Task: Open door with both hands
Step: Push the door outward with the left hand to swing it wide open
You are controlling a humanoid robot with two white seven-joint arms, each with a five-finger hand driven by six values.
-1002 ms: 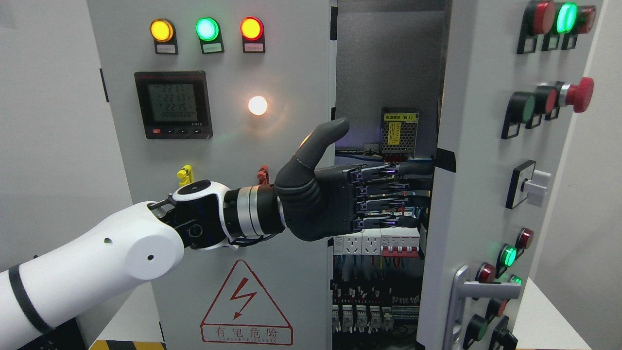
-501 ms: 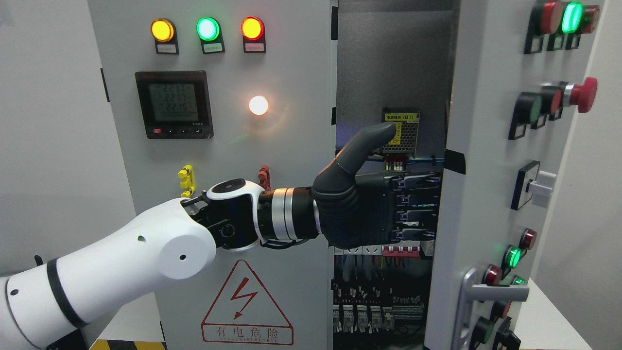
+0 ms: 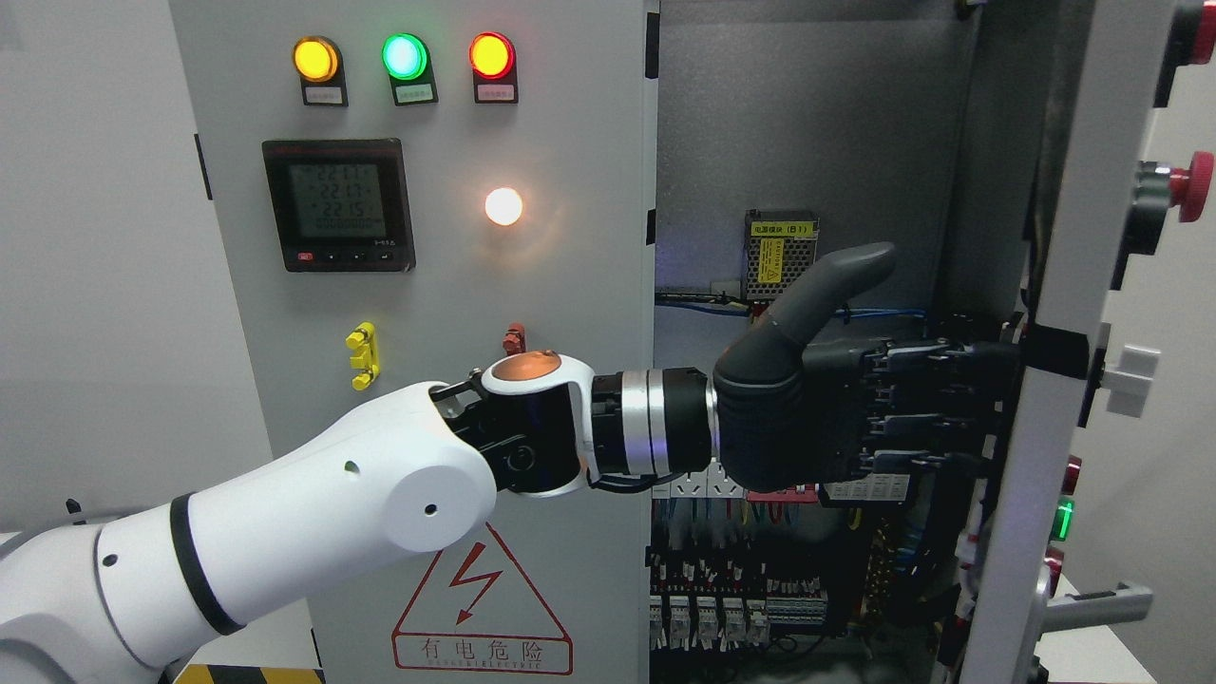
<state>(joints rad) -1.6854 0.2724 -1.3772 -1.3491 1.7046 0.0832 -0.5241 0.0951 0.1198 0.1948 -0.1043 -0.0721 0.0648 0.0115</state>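
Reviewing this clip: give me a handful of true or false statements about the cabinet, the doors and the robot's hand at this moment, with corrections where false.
1. The right door is swung open, showing wiring inside the cabinet. True.
2. The left hand reaches across to the right door's edge, thumb raised. True.
3. The left door is also swung open. False: it sits closed, its panel facing the camera.
4. All three lamps at the top of the left door are green. False: they are yellow, green and red.
5. The right hand is pulling the door handle. False: no right hand is in view, and the handle is untouched.
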